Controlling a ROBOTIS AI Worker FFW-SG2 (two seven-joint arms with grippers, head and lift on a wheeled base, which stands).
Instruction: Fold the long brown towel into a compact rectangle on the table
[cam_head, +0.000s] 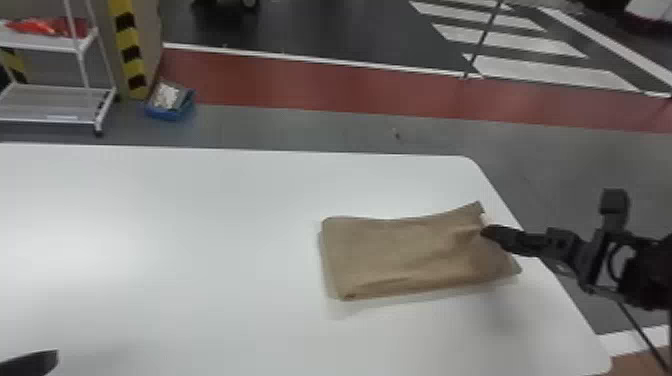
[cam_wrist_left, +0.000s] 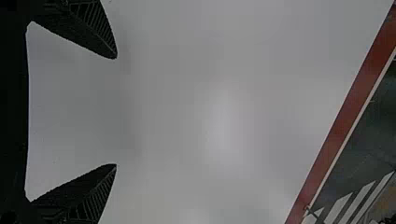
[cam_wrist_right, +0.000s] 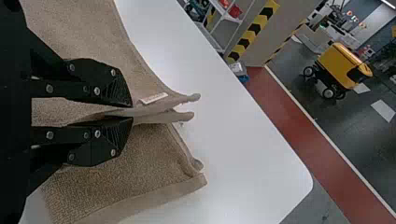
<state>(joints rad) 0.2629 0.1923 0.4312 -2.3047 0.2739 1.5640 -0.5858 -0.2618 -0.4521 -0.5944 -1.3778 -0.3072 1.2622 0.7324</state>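
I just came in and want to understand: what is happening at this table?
The robot's black two-fingered right claw pinches one end of a brown cloth towel, which lies folded in layers on a smooth white table. The black two-fingered left claw is open and empty, away from the towel. Folding seems unfinished.

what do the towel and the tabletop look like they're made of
The towel looks like cotton terry, matt and soft: the right wrist view shows its nubbly looped pile and a flat woven hem. The table has a smooth white top with a soft sheen where light pools, probably laminate, though painted board or plastic could look the same.
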